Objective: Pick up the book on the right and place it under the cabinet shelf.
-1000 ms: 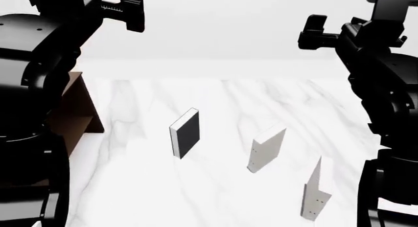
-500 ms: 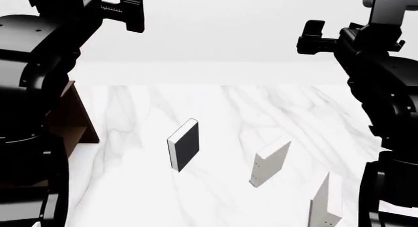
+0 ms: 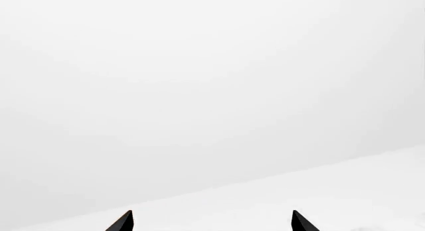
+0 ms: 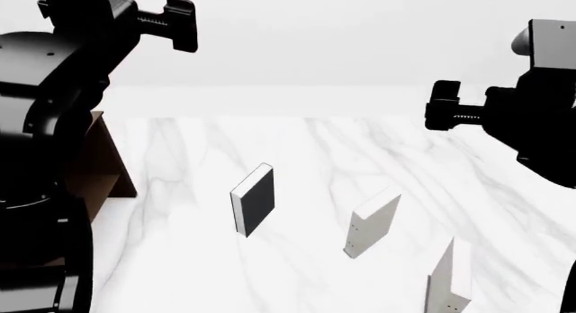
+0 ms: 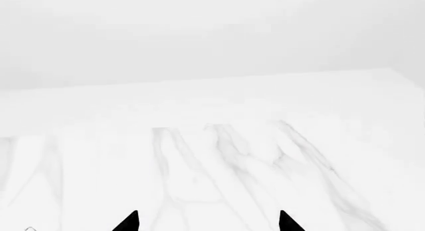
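Right gripper (image 4: 443, 105) lowered and swung slightly outward over the last half second, now level with the far part of the marble counter (image 4: 297, 144); previously raised near the upper right corner of the head view. Prongs seen apart in the right wrist view, nothing between them: open and empty. Left gripper (image 4: 183, 23) unchanged, raised at upper left, prongs likewise apart in the left wrist view, holding nothing. Head view itself steady against half a second ago, after an earlier shift that pushed all three books lower in the picture. Target book (image 4: 450, 279), thin and pale, standing upright at the near right of the counter, partly cut by the lower edge, untouched. Thicker pale grey book (image 4: 373, 222) just to its left; black-covered book (image 4: 253, 199) further left, well apart. Cabinet shelf (image 4: 101, 166) at far left, largely hidden behind the left arm. Judged: reach phase begun, right arm the working arm; descent toward the book and the grasp not yet made.
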Motion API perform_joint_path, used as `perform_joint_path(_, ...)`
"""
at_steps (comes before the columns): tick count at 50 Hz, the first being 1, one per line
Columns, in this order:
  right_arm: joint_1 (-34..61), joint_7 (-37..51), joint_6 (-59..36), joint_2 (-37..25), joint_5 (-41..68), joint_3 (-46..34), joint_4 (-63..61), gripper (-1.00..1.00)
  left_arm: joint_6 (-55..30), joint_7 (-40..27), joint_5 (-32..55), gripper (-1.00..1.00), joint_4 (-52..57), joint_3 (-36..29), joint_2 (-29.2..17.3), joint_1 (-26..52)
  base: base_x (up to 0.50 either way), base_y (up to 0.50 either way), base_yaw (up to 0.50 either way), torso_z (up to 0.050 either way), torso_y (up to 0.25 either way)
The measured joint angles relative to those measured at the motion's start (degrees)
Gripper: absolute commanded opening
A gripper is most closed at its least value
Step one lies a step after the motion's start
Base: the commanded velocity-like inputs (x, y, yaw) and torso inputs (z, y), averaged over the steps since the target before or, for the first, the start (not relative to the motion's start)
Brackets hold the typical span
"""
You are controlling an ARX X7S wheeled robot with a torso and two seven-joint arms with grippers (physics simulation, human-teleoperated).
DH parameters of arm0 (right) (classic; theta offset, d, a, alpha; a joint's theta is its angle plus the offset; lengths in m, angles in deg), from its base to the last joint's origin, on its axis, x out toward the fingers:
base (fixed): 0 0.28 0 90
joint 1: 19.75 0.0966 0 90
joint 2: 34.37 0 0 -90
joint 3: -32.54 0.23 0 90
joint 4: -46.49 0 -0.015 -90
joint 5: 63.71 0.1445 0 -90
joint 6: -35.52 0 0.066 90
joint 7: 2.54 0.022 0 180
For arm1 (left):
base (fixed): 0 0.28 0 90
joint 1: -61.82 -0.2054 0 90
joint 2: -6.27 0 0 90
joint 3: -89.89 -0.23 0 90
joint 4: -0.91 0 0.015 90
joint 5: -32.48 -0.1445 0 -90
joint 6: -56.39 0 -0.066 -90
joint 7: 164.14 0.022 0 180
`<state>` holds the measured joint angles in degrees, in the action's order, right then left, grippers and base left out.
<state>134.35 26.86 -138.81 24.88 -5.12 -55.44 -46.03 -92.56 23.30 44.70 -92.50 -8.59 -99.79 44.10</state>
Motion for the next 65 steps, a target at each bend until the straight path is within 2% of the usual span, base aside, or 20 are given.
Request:
perform_joint_path(14, -4.73, 25.52, -1.72, -10.58, 36.97, -2.56, 0.49, 1.00, -0.28, 0.14, 0.75, 1.00, 1.49, 0.19, -0.21, -0.66, 0.00, 0.00, 0.00, 0.000, 0.000)
perform_joint_path(28, -12.30, 37.14, 2.43, -17.72, 57.08, -5.23, -0.33, 1.00, 0.02, 0.21, 1.23, 1.00, 1.90, 0.20, -0.40, -1.39, 0.00, 0.00, 0.00, 0.000, 0.000)
perform_joint_path(46, -22.59, 39.77, 7.76, -19.87, 64.42, -4.19, -1.37, 1.00, 0.64, 0.18, 1.62, 1.00, 1.81, 0.10, -0.63, -2.28, 0.00, 0.00, 0.00, 0.000, 0.000)
perform_joint_path(65, -29.00, 31.64, 10.17, -17.12, 54.93, -0.53, 2.19, 1.00, 1.06, 0.01, 1.94, 1.00, 1.99, -0.25, -0.78, -3.32, 0.00, 0.00, 0.00, 0.000, 0.000)
